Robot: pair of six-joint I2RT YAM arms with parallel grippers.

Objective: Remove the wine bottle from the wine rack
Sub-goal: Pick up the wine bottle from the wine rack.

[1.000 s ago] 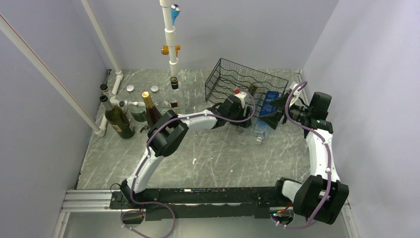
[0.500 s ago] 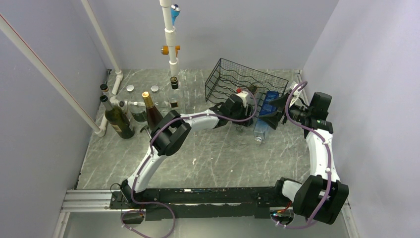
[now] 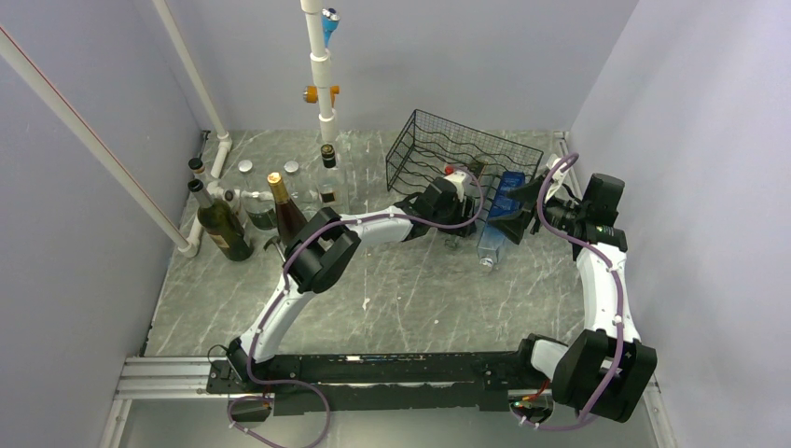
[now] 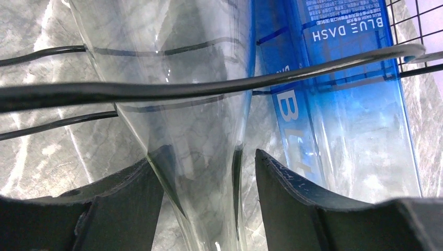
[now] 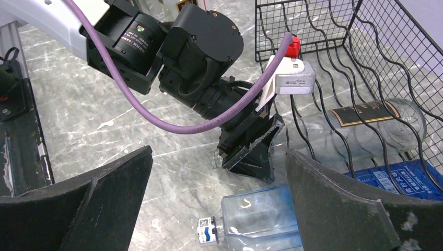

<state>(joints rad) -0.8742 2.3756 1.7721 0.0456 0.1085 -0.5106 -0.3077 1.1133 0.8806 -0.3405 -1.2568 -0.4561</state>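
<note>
The black wire wine rack (image 3: 438, 140) stands at the back right. A clear glass wine bottle (image 5: 365, 123) with a black label lies in it, neck toward the near side. My left gripper (image 4: 208, 157) straddles that neck (image 4: 209, 198). Its left finger (image 4: 120, 209) is against the glass, and a thin gap shows at the right finger (image 4: 298, 209), so it is open. A rack wire (image 4: 156, 89) crosses in front. My right gripper (image 5: 219, 151) hangs wide open above the table, holding nothing, beside the left gripper (image 5: 251, 151).
A blue square bottle (image 5: 261, 214) lies next to the clear one, its capped neck sticking out of the rack toward the near side. Several upright bottles (image 3: 261, 201) stand at the back left by the white pipe frame (image 3: 322, 75). Walls close in on both sides.
The left jaws have narrowed around the clear bottle's neck. Neither arm has visibly shifted, and the right gripper stays wide open.
</note>
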